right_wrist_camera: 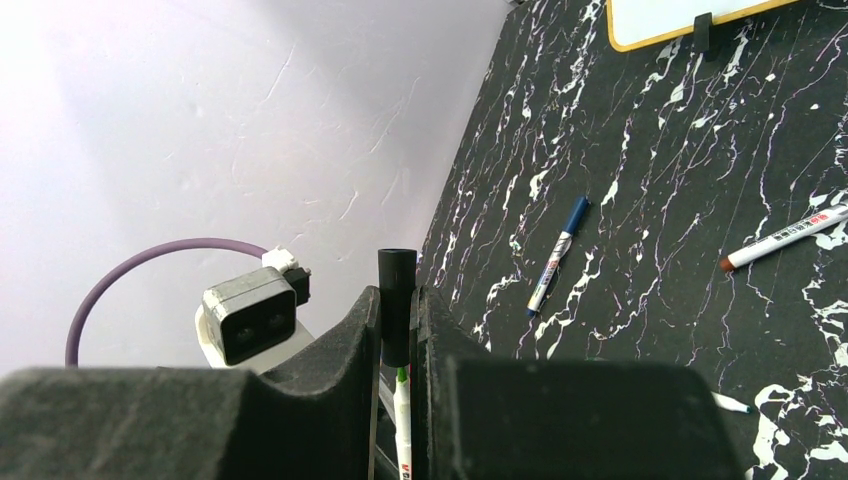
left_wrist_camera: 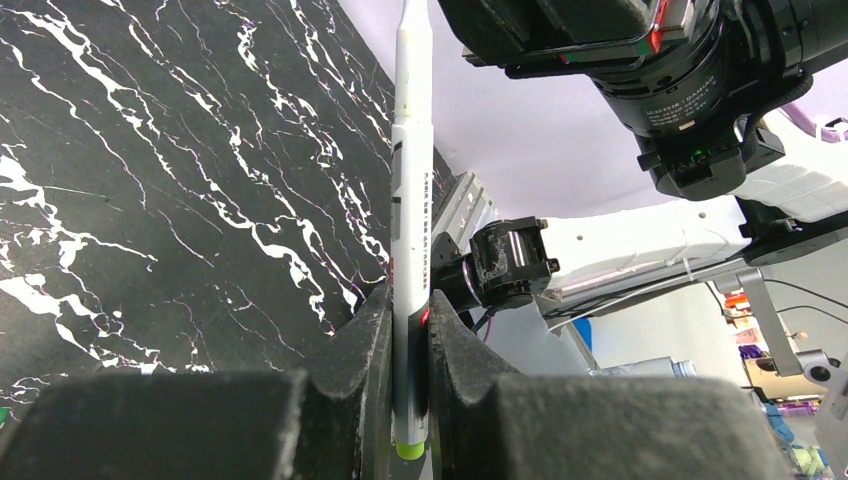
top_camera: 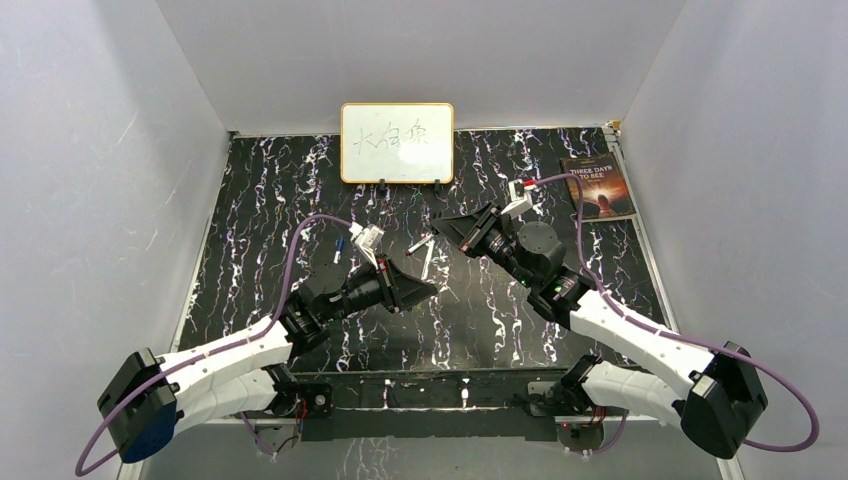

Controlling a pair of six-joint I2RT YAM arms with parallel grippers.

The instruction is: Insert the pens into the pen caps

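The black marble-patterned bench (top_camera: 250, 220) with white veins carries everything. At its far edge, beyond both tools, stands a rectangular whiteboard with a pale wooden frame (top_camera: 397, 142). A dark paperback book (top_camera: 598, 186) lies flat at the far corner, to the outer side of the right arm.

The two tools meet over the middle of the bench, their tips near each other in the overhead view. The left tool (left_wrist_camera: 408, 310) is clamped on a long whitish-grey marker pen with a green rear end (left_wrist_camera: 410, 180). The green end sits back between the fingers and the barrel runs straight out ahead, clear of the bench, towards the right arm.

The right tool (right_wrist_camera: 397, 295) is closed around a short black plastic cap (right_wrist_camera: 397, 275), which sticks out past its fingertips. Just under the cap, in the gap between the fingers, a strip of white barrel with a green band shows. I cannot tell whether it is joined to the cap.

Ahead of the right tool and off to one side, a slim whitish pen wearing a blue cap (right_wrist_camera: 558, 255) lies flat on the bench. Further out on the same side lies an uncapped whitish pen with a reddish-brown tip (right_wrist_camera: 785, 235), apart from the blue-capped one.
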